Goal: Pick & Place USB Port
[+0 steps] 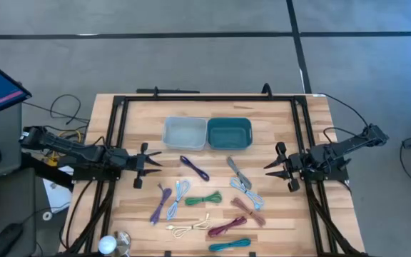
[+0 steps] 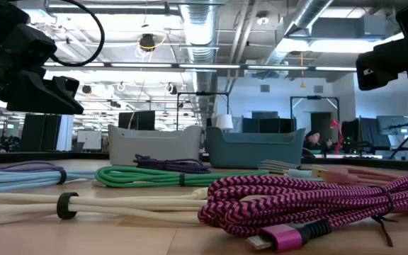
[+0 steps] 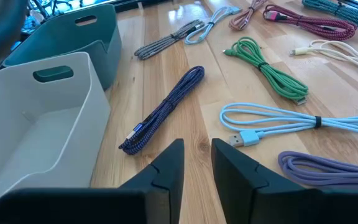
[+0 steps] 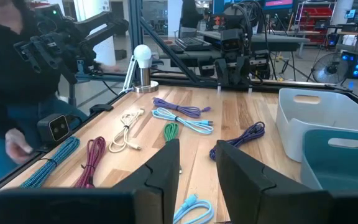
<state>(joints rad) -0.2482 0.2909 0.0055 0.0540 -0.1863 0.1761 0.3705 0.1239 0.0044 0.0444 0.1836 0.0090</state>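
Several bundled USB cables lie flat on the wooden table [image 1: 277,228]: dark blue [image 1: 195,168], grey [image 1: 234,168], green [image 1: 204,199], purple [image 1: 163,203], light blue [image 1: 180,191], cream [image 1: 190,228], magenta [image 1: 227,227] and teal [image 1: 230,245]. A light grey bin [image 1: 185,133] and a teal bin [image 1: 229,133] stand side by side at the far middle. My left gripper [image 1: 152,165] hovers open at the left, its fingers just short of the dark blue cable [image 3: 163,112]. At the right, my right gripper [image 1: 273,168] is open and points toward the cables [image 4: 182,121]. Both hold nothing.
A black frame [image 1: 120,143] borders the table. A white bulb on a metal base [image 1: 109,245] stands at the near left corner. In the right wrist view a person in dark clothes [image 4: 17,81] is beyond the table's left edge. Bare wood lies between the bins and cables.
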